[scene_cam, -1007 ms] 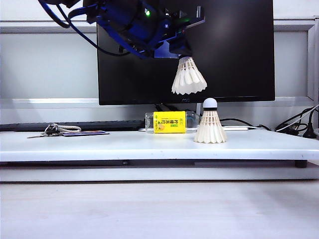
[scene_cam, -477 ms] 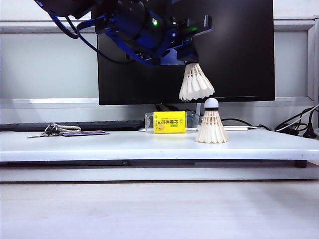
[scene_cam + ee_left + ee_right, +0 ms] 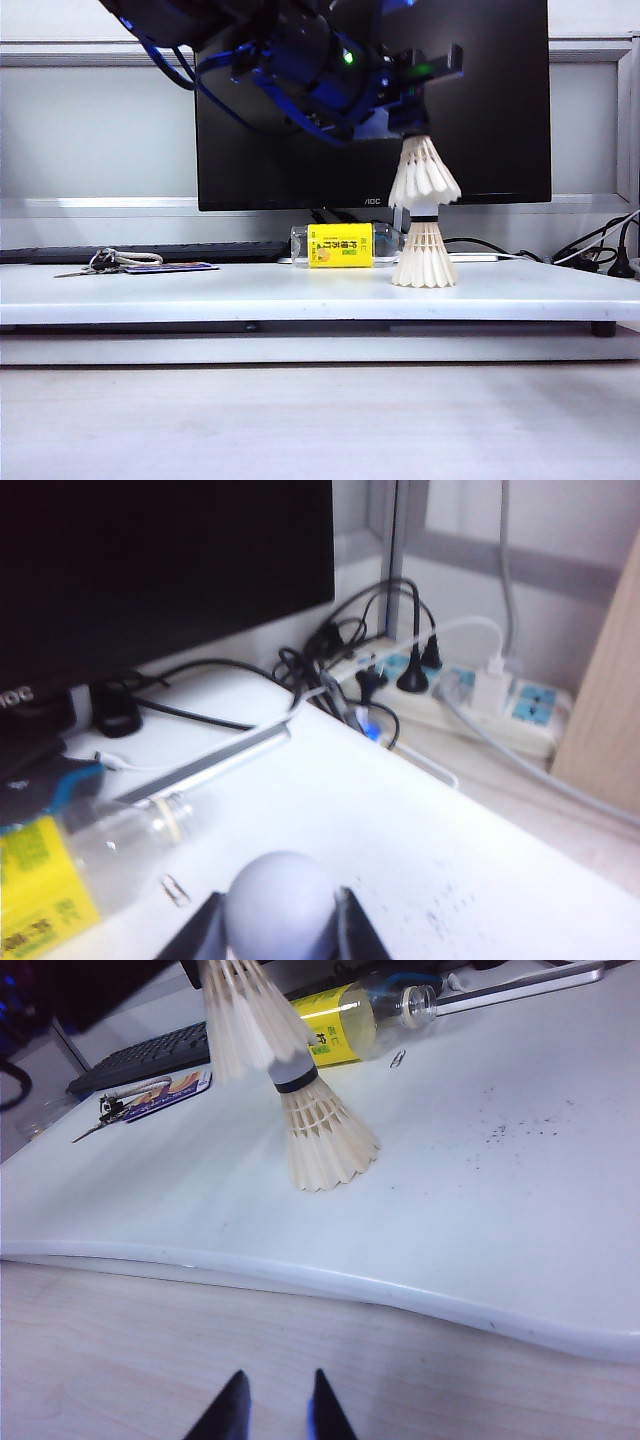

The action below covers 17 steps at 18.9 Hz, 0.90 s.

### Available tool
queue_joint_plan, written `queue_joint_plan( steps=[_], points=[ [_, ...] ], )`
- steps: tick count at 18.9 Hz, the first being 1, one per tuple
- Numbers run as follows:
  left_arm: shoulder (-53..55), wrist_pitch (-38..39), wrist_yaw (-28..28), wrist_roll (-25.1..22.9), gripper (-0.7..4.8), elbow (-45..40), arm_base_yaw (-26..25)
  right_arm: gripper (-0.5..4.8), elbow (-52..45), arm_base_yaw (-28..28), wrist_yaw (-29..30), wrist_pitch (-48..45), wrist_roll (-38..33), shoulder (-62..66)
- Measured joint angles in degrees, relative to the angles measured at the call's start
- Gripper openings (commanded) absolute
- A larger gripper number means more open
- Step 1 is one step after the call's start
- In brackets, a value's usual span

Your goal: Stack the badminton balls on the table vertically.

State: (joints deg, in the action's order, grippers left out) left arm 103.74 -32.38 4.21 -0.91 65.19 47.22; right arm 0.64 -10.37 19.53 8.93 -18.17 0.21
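The lower shuttlecock (image 3: 424, 258) stood upright on the white table (image 3: 250, 290), skirt down, toward the right side of the exterior view and just right of a bottle with a yellow label (image 3: 340, 245) that lay on its side. The upper shuttlecock (image 3: 424, 172) hung directly above it, its skirt lowered over the other's cork tip so that the tip was hidden and only the lower part of the white cork and the black band showed beneath the feathers; we could not tell how firmly the two had seated. The right wrist view showed the same pair, the lower shuttlecock (image 3: 325, 1140) on the table (image 3: 480, 1220) with the upper one (image 3: 245, 1015) leaning a little over it.

We saw the left gripper (image 3: 415, 125) clamped on the upper shuttlecock's cork end, reaching in from the upper left in front of the black monitor (image 3: 480, 100). In the left wrist view its two dark fingers (image 3: 196, 935) pressed either side of the rounded white tip (image 3: 280, 908), with the bottle (image 3: 70, 865) lying near on the table (image 3: 450, 860) and a power strip (image 3: 480, 695) with plugs beyond the table's corner.

The right gripper (image 3: 272, 1410) hovered well clear of the shuttlecocks, over the wooden surface (image 3: 150, 1360) in front of the table, its fingers parted by a narrow gap and holding nothing. A keyboard (image 3: 130, 253) and a set of keys (image 3: 105, 262) lay at the table's left.
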Motion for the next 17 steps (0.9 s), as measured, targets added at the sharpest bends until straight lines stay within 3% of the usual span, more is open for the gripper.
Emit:
queue_joint_plan(
  steps=[17],
  points=[
    [5.0, -0.9, 3.6, -3.4, 1.44, 0.0, 0.0, 0.84, 0.0, 0.0, 0.0, 0.0, 0.0, 0.0]
  ],
)
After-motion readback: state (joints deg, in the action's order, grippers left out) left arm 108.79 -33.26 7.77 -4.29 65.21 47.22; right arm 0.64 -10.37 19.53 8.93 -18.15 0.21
